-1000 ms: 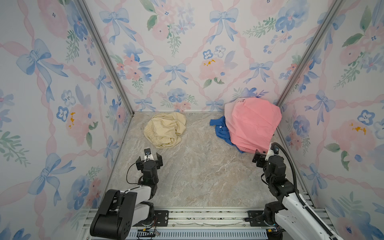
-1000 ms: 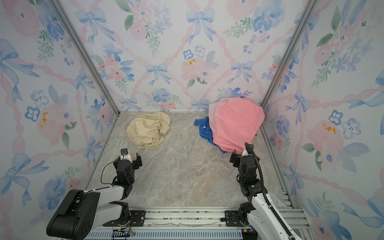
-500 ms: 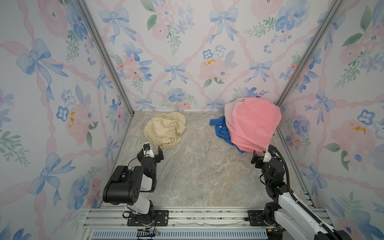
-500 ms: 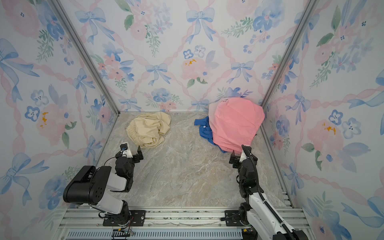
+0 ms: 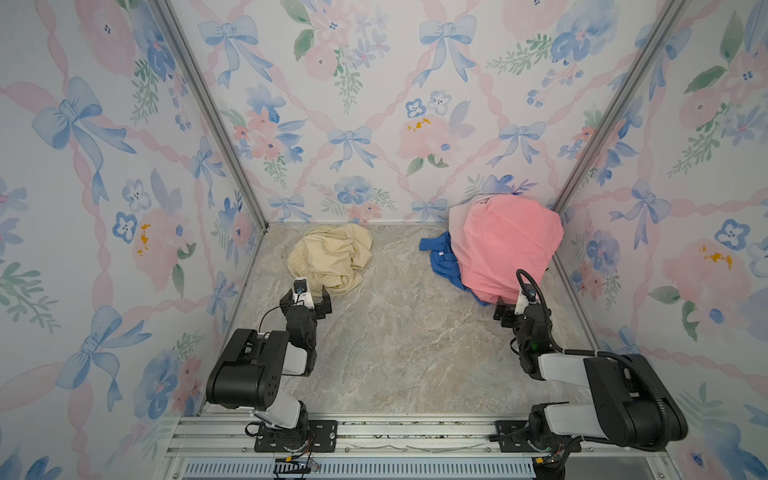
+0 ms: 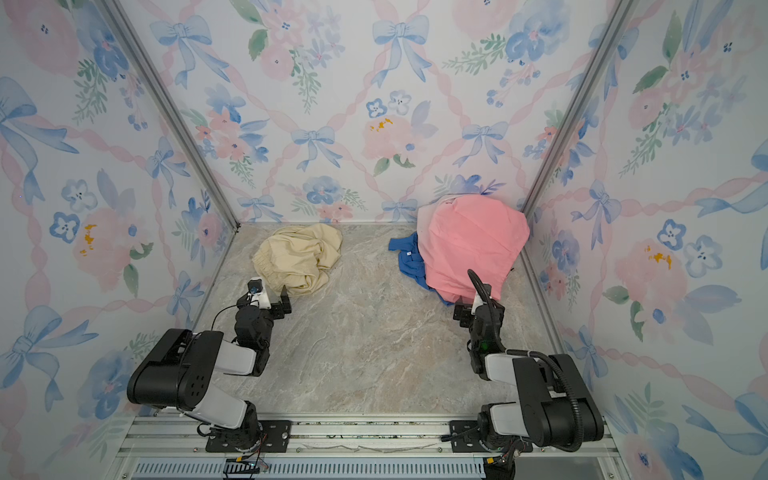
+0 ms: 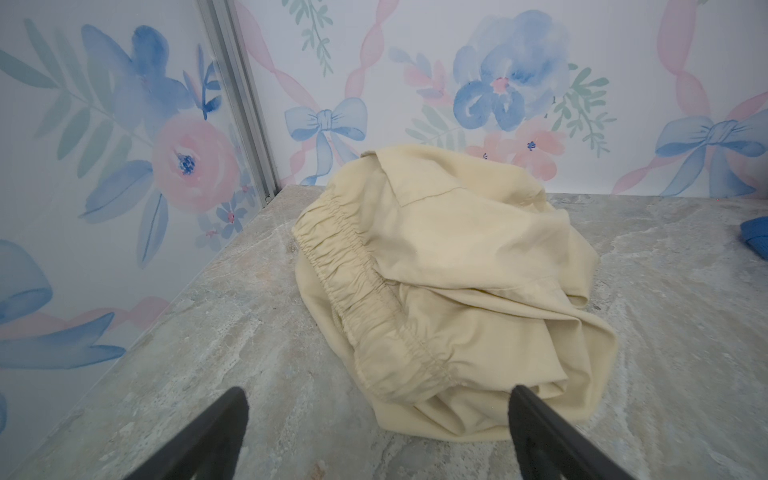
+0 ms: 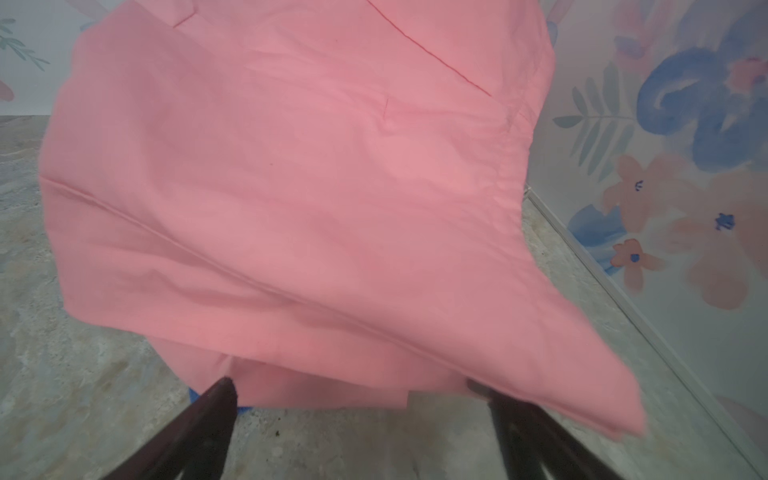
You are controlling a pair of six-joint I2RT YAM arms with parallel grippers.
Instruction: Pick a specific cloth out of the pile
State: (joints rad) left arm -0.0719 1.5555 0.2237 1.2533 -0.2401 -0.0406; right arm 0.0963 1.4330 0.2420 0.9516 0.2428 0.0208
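Marble floor [image 5: 395, 340]: left gripper [image 5: 306, 300] nearer cloth [image 5: 328, 259].

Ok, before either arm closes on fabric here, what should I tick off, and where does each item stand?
1. Cream cloth lies apart from the pile: ok.
2. Left gripper open, jaws spread before the cloth's waistband: ok.
3. Left gripper holds nothing: ok.
4. Right gripper open at the pink cloth, not the target: not ok if it closes.
5. Blue garment tucked under the pink cloth, away from the cream cloth: ok.
6. Drawstring cords free of snags: cannot tell.
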